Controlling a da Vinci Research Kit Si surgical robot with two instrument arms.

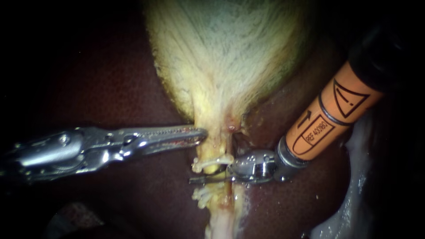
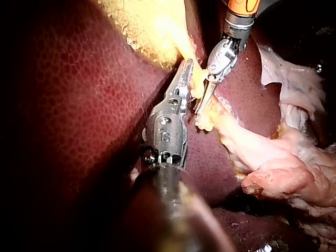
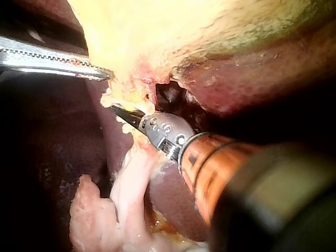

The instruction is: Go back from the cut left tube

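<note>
Your right instrument (image 1: 197, 180) comes in from 3 o'clock on an orange-sleeved shaft (image 1: 327, 119). Its two thin blades lie together as one dark sliver and hold nothing. They sit in the gap of the cut left tube (image 1: 212, 161), just below centre in the endoscope view. The tube's upper stump is yellow with a white strand across it and hangs from the gallbladder's neck. The lower stump (image 1: 206, 194), frayed and pale, lies just past the blades toward 6 o'clock. A thin reddish strand (image 1: 229, 188) runs toward 6 o'clock just beside the stumps, on their 3 o'clock side. Your left instrument (image 1: 202, 133) reaches in from 9 o'clock. Its long toothed jaws lie together, and their tip touches the edge of the yellow neck just above the upper stump. The gallbladder (image 1: 230, 48) fills the 12 o'clock region, pale yellow-green under a whitish fibrous coat, and narrows downward to the neck. Around it the liver (image 1: 110, 84) is dark red and wet, and your left wrist view shows its surface finely stippled. A pale, glistening membrane (image 1: 354, 194) lies toward 4 o'clock. In your right wrist view, pink-white fatty tissue (image 3: 131, 189) trails away from the lower stump. Beyond the lit tissue, the edges are dark.
</note>
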